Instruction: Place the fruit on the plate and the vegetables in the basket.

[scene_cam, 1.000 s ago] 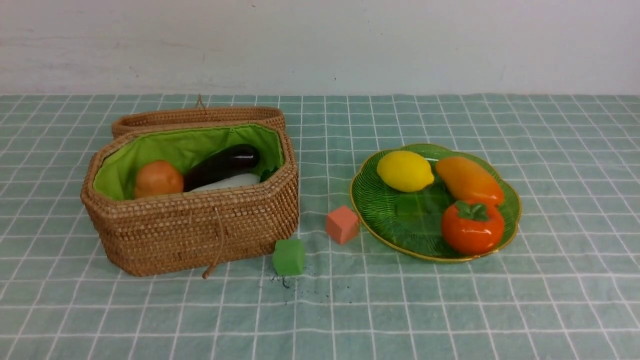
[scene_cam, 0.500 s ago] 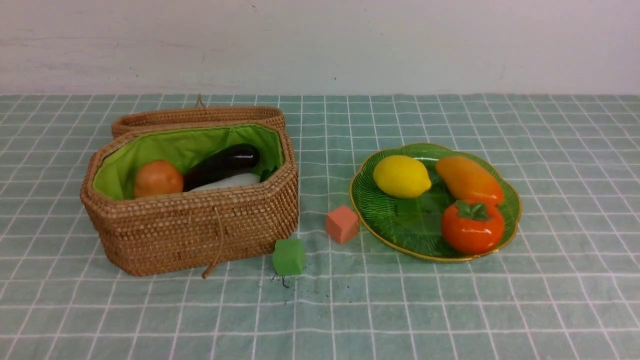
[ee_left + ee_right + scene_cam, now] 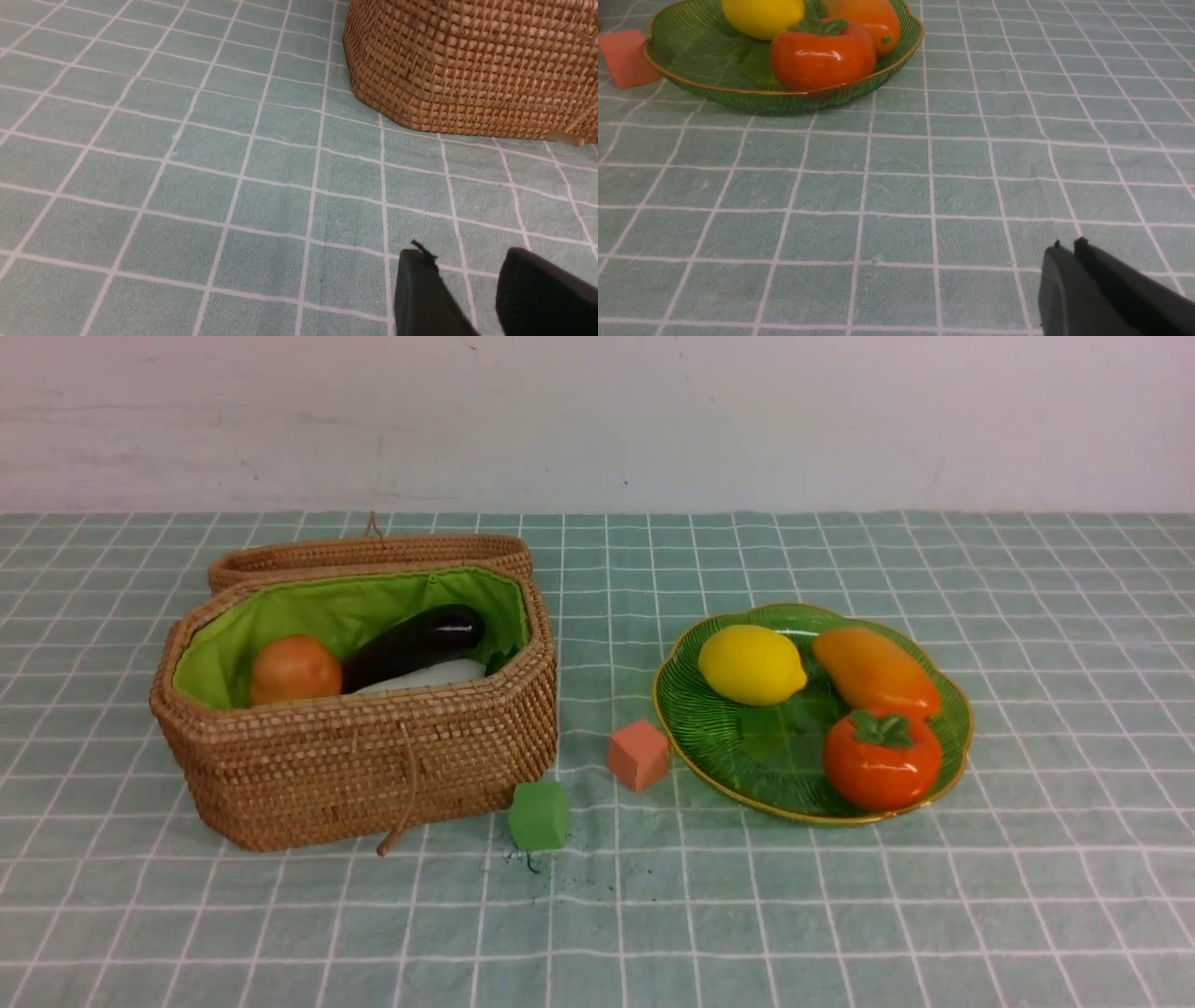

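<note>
Yellow lemon (image 3: 752, 665), mango (image 3: 876, 672) and persimmon (image 3: 882, 761) share the green plate (image 3: 775, 775), ahead of the right pincer (image 3: 1064, 247).
That pincer's tips are together; the left pincer's (image 3: 460, 254) stand apart, nothing between them. Ahead of the left one sits the wicker basket (image 3: 373, 765), holding eggplant (image 3: 415, 644), potato (image 3: 296, 669) and white radish (image 3: 429, 676).

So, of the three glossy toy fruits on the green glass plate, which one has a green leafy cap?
The round orange-red toy persimmon; the smooth yellow lemon and elongated orange-yellow mango show none.
</note>
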You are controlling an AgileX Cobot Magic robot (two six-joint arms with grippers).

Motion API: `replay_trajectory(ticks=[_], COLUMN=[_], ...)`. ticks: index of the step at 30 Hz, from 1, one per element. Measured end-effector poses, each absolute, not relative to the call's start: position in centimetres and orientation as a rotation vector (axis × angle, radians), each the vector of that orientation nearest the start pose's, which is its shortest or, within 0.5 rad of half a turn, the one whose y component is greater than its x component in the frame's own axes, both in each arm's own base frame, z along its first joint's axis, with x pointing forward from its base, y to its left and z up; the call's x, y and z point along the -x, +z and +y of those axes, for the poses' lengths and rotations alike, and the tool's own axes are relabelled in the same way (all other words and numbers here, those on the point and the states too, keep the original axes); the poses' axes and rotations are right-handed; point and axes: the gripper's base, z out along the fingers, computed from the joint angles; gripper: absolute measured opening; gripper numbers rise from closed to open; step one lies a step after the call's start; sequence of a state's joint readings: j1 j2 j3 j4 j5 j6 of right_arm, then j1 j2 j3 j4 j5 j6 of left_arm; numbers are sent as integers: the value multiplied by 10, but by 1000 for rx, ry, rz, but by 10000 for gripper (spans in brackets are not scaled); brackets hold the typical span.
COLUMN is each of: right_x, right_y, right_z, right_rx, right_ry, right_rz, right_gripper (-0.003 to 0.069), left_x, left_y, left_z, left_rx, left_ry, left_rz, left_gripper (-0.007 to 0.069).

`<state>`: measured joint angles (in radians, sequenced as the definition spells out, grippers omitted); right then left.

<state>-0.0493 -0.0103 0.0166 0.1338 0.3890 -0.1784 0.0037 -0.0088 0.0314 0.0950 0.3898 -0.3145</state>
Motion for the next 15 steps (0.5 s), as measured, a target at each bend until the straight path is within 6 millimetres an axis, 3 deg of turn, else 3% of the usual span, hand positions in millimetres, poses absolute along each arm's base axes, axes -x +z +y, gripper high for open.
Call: replay_trajectory(ticks=[15], right_x=[-52], right_y=[174], right_z=[2], right_rx=[40], right_ry=[-24], right_rz=[1875], right_gripper=[47], left_x=[-52], left_y=[168], left_z=[4], left_rx=[242], left_ry=[-117], left_rz=[1880], left_gripper=[239])
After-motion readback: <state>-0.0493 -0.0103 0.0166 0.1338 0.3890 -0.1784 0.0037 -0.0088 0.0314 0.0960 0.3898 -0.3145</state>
